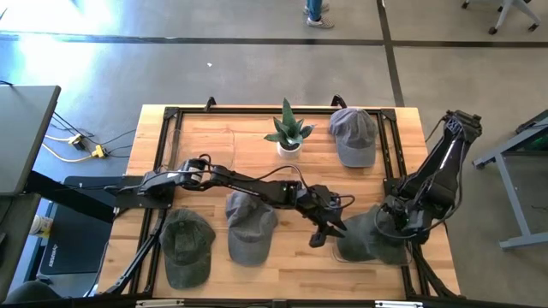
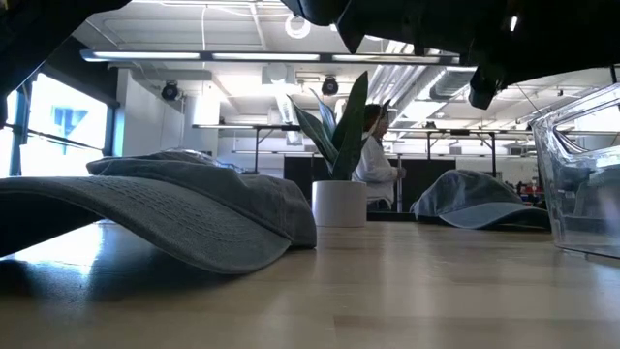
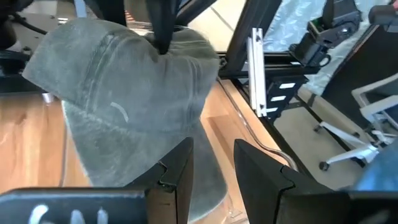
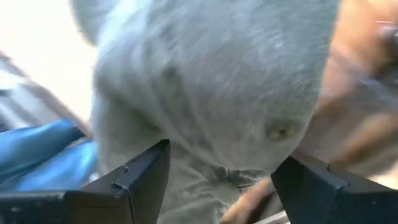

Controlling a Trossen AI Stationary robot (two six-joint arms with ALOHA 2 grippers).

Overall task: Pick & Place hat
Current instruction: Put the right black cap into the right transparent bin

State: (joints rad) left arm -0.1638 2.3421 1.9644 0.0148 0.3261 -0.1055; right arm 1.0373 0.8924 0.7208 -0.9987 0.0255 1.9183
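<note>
A grey hat [image 1: 370, 239] sits at the table's near right on a clear container [image 2: 581, 184]. My left gripper [image 1: 318, 238] reaches across the table to the hat's left edge, fingers apart. In its wrist view the hat [image 3: 124, 106] fills the left and middle of the picture, and the brim's edge [image 3: 208, 186] shows in the gap between the fingers. My right gripper [image 1: 390, 224] hangs over the crown [image 4: 217, 81], pointing steeply down, with its fingers wide open on either side of it. My left gripper stands with the brim's edge in its gap; I cannot tell whether a finger touches it. My right gripper comes at the crown from above. One dark finger [image 3: 163, 31] meets the crown's top [image 3: 171, 59], where the cloth creases in. The hat rests on the container.
Two more grey hats [image 1: 187, 246] [image 1: 250, 224] lie at the near left, and another [image 1: 353, 135] at the far right. A potted plant [image 1: 288, 133] stands at the far middle. Black rails [image 1: 171, 128] frame the table. A person [image 2: 373, 160] stands in the room behind.
</note>
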